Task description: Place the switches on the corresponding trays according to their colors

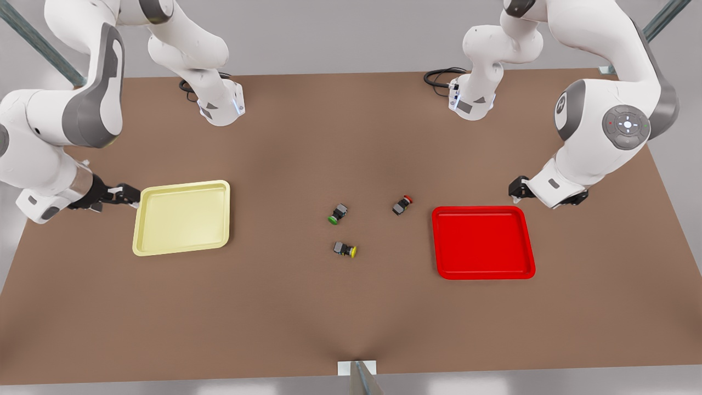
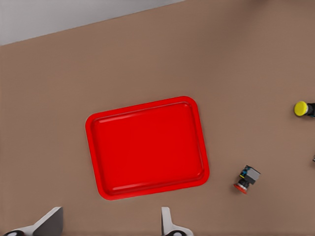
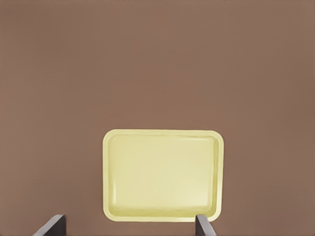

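Note:
Three switches lie on the brown table between the trays: the red-capped switch, the yellow-capped switch and the green-capped switch. The pale yellow tray sits at the front view's left, the red tray at its right; both hold nothing. My left gripper hovers open just behind the red tray's far corner. My right gripper hovers open at the yellow tray's outer edge. Neither holds anything.
A green-capped switch lies close to the other two, mid-table. The arm bases with cables stand at the table's back edge. A metal post rises at the front edge.

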You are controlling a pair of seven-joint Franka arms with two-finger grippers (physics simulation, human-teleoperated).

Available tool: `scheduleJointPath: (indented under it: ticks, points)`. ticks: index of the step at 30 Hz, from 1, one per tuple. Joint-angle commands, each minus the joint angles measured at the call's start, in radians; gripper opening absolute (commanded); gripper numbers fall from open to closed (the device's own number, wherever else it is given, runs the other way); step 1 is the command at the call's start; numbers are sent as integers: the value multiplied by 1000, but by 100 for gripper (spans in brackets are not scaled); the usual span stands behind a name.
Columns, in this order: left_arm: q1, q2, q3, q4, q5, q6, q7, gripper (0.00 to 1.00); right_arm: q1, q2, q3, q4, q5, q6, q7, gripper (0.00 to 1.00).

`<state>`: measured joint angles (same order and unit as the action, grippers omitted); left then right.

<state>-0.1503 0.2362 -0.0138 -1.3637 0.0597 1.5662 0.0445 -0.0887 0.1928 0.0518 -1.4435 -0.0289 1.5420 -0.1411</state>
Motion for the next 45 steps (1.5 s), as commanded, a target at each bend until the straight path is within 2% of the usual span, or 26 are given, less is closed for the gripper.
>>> scheduleJointPath:
  ticks: [1, 4, 6, 10, 11, 12, 13, 17, 23, 26, 32, 37, 40, 43, 45]
  points:
    - [0, 2, 0, 0, 3, 0, 0, 100, 4, 0, 0, -12, 0, 1, 0, 100]
    - [-69, 57, -21, -18, 2, 72, 57, 100, 3, -4, -1, -31, 1, 0, 0, 100]
    - [-132, 43, -25, -185, -8, 237, 64, 100, 39, -7, -1, -55, 7, 6, 2, 100]
    - [-156, 2, -164, -552, -17, 581, 63, 100, 188, 31, 0, -60, 20, 53, 8, 100]
    - [-187, 26, -193, -568, -17, 610, 49, 100, 247, 54, 5, -55, 20, 63, 3, 100]
    - [-213, 43, -193, -587, -17, 640, 48, 100, 257, 108, 63, -14, 20, 63, -3, 100]
    - [-232, 58, -193, -609, -17, 669, 23, 100, 283, 111, 82, -20, 20, 105, -18, 100]
    - [-290, 153, -192, -618, -15, 706, -41, 100, 305, 195, 149, -20, 18, 213, -179, 100]
    - [-325, 209, -190, -634, 141, 753, -20, 100, 383, 369, 169, -17, 7, 400, -357, 100]
    - [-324, 235, -181, -634, 144, 764, -20, 100, 411, 459, 172, -12, 6, 503, -518, 100]
    - [-324, 296, -149, -635, 144, 792, -20, 100, 512, 593, 168, 100, 21, 532, -531, 100]
    - [-324, 308, -149, -632, 143, 793, -21, 100, 569, 677, 160, 146, 4, 630, -483, 100]
    - [-322, 310, -149, -629, 137, 793, -21, 72, 601, 738, 137, 224, 17, 630, -477, 100]
    - [-322, 319, -149, -621, 134, 793, -21, 66, 621, 769, 129, 250, 18, 636, -465, 100]
    - [-322, 319, -149, -621, 134, 793, -21, 66, 621, 778, 109, 241, 17, 635, -465, 100]
